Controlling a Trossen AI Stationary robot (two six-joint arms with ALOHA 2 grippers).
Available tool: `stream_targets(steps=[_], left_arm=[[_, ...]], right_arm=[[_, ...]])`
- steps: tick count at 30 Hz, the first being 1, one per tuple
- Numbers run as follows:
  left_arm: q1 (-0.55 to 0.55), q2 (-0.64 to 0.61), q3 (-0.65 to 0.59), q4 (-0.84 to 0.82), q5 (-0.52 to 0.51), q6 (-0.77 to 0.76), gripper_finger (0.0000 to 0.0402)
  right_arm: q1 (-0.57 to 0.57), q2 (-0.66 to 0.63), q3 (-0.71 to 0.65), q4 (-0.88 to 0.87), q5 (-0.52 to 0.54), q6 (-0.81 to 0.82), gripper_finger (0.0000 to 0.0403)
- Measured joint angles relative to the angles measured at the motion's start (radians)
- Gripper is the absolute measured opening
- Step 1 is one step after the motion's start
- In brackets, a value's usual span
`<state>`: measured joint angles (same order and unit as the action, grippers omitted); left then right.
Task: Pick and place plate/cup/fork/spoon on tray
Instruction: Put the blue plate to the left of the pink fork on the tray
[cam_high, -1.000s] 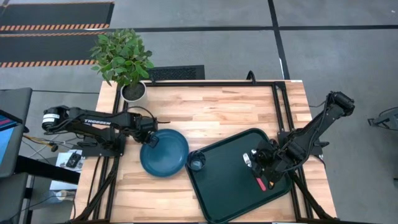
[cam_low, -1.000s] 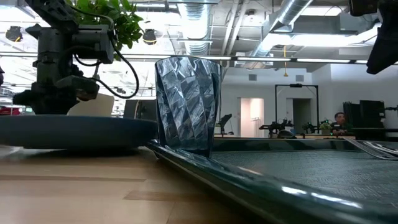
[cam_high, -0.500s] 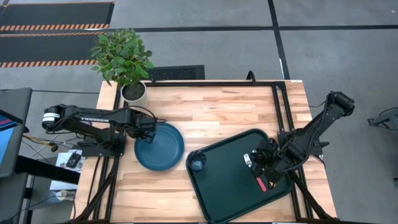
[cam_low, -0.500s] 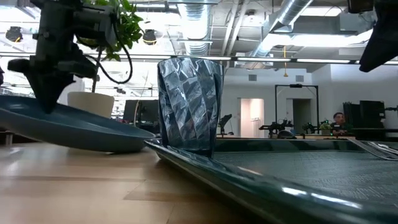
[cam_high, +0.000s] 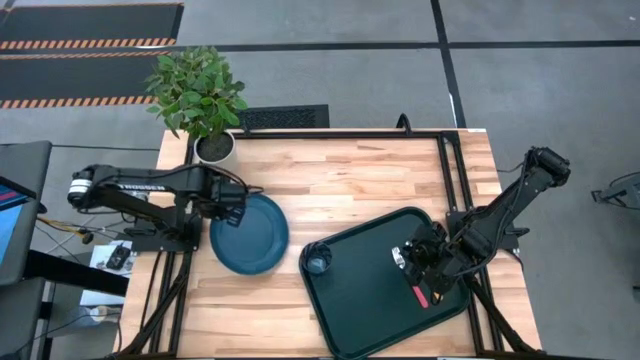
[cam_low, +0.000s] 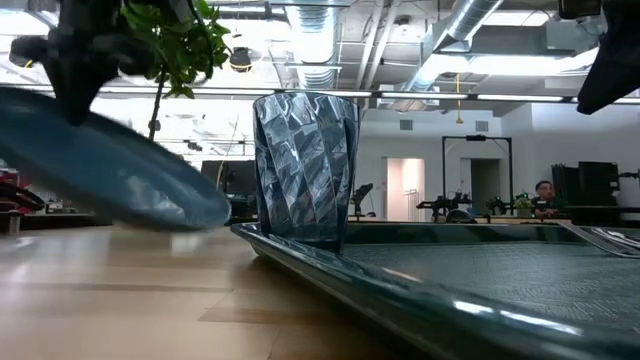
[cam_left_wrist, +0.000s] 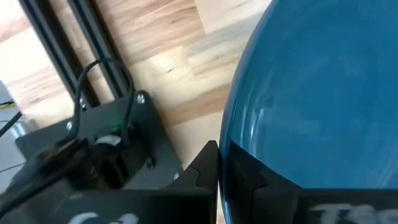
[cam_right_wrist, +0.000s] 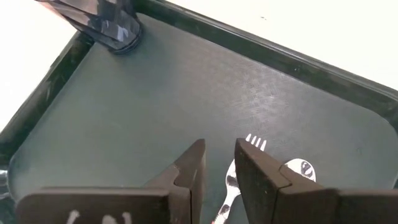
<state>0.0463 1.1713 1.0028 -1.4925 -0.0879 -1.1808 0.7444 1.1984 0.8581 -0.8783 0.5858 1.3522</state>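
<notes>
My left gripper (cam_high: 228, 211) is shut on the dark teal-blue plate (cam_high: 252, 236), which is over the table's left half and shows tilted in the low view (cam_low: 110, 175). The grey-blue cup (cam_high: 317, 262) stands upright in the left corner of the green tray (cam_high: 350, 305). My right gripper (cam_high: 403, 257) hovers over the tray, its fingers a narrow gap apart (cam_right_wrist: 219, 165). Under that gap lie the fork with its red handle (cam_high: 418, 295) and silver head (cam_right_wrist: 254, 144), and beside it the spoon's bowl (cam_right_wrist: 300, 168). The spoon's handle is hidden by the arm. My left gripper pinches the plate's rim (cam_left_wrist: 225, 149) on the side toward the table's left edge, one finger on the plate's inner face and one on its outer side. It comes in from the table's left. The held side is raised and the plate slopes down toward the tray (cam_low: 200, 212).
A potted plant in a white pot (cam_high: 213, 147) stands at the table's far left corner, close behind my left arm. Bare wood (cam_high: 350, 180) lies between the plate and the table's far edge. People and equipment show in the room behind the table (cam_low: 545, 190).
My left gripper has risen and drawn toward the table's left edge with the plate. The plate, which lay flat on the table, now tilts with its held left side up and has shifted left, away from the tray.
</notes>
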Motion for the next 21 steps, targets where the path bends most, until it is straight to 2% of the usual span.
stream_targets(steps=[4,13,17,21], left_arm=[[-0.053,0.0,0.101,-0.084,0.006,-0.06,0.0001],[-0.186,-0.032,0.306,-0.08,-0.06,-0.208,0.0001],[-0.267,-0.04,0.412,-0.08,-0.146,-0.275,0.0],[-0.351,-0.042,0.511,-0.056,-0.294,-0.329,0.0]], right_arm=[[0.0,0.0,0.0,0.001,0.0,-0.019,0.0113],[0.0,0.0,0.0,0.004,0.017,-0.026,0.0113],[0.0,0.0,0.0,0.004,0.017,-0.026,0.0113],[0.0,0.0,0.0,0.005,0.017,-0.026,0.0113]])
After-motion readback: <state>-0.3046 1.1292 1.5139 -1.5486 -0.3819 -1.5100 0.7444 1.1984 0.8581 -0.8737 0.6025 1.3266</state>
